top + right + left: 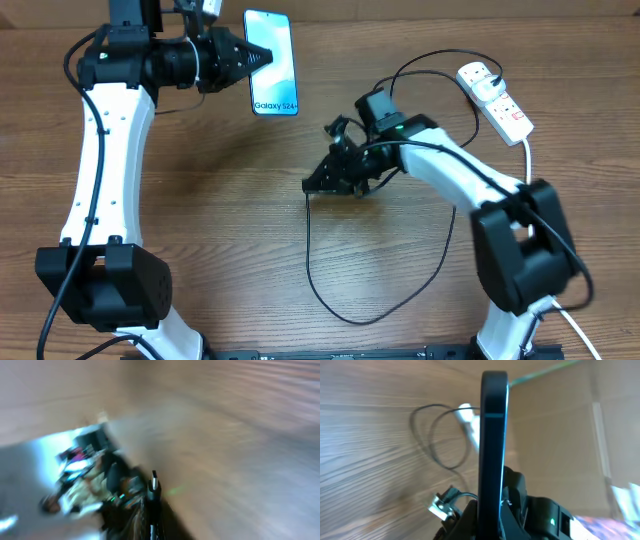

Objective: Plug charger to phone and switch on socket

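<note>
Your left claw (pixel 264 60) grips the phone (pixel 273 35) at far left; your right claw (pixel 312 184) pinches the charger (pixel 154 484) tip over the middle of the tabletop (pixel 220 240).

The bench (pixel 230 210) has a wood-grain top in a warm mid-brown, its streaks running left to right in the overhead view. Light falls evenly on it and the shadows are soft. Along the far edge stands a paler tan panel (pixel 555 435), plain and matte like cardboard, with a lighter strip (pixel 601 445) running down it. A black rail (pixel 330 353) lies along the near edge. The right wrist view is smeared: a bright bluish-white patch (pixel 30 475) at left, with dark clutter too blurred to name.
</note>
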Tool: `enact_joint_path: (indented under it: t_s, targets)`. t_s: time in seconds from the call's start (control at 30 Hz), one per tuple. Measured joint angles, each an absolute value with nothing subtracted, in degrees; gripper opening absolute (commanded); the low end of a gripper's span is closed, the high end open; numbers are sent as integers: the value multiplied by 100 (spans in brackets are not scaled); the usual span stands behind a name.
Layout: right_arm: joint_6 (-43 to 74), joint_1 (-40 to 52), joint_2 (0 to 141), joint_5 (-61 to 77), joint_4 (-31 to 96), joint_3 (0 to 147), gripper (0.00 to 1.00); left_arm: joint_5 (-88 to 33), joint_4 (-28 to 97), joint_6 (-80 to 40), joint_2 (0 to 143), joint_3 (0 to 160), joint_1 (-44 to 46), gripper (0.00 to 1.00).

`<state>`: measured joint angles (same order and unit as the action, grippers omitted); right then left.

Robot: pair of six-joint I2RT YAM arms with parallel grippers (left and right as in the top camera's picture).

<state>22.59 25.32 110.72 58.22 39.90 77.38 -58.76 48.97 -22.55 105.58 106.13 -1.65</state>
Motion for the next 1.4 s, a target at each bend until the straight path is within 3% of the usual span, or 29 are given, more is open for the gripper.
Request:
enact_joint_path:
  t_s: [0.37,0.9,1.4]
  targets:
    - [1940,2480,9736,7290,2902,7738,4,-7142,4742,-2709,10558,10613,-346,4]
    - [3354,2827,9542,6501,1247,7721,4,-7612,4023,-3529,10558,10613,-235,4]
    - [3957,2823,9542,6582,803,7721,4,-7540,4023,-3760,10558,10613,-235,4]
